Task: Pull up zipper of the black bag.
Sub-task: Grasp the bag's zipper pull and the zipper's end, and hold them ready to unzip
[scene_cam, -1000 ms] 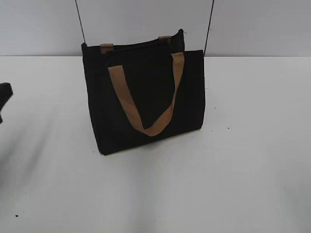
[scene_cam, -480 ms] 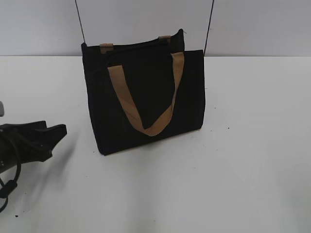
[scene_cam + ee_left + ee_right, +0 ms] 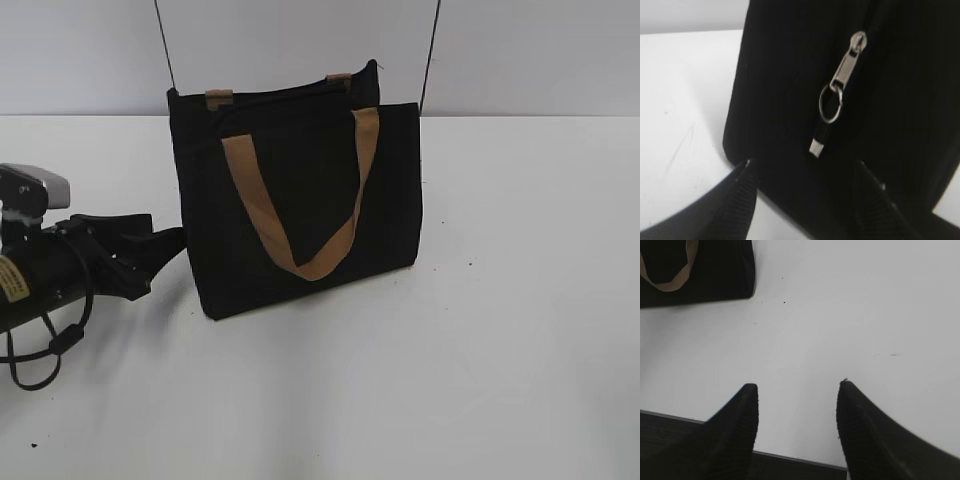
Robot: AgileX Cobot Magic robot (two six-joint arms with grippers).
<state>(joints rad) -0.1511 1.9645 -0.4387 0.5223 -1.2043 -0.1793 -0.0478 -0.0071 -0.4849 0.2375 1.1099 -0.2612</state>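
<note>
Jaws of left gripper (image 3: pixel 805 172) spread apart, zipper (image 3: pixel 840 85) just beyond them

White table (image 3: pixel 520 330) before a pale grey wall (image 3: pixel 540 50).

The left arm reaches in low from the left edge of the exterior view, lying almost level, a grey camera block on its wrist and a black cable looping under it. The left gripper (image 3: pixel 165 243) points right; in its wrist view both fingers (image 3: pixel 740 192) stand spread with a wide gap between them, holding nothing. The right gripper (image 3: pixel 797 390) shows only in its own wrist view, its two dark fingers parted, apparently hanging above the counter (image 3: pixel 850 315).
</note>
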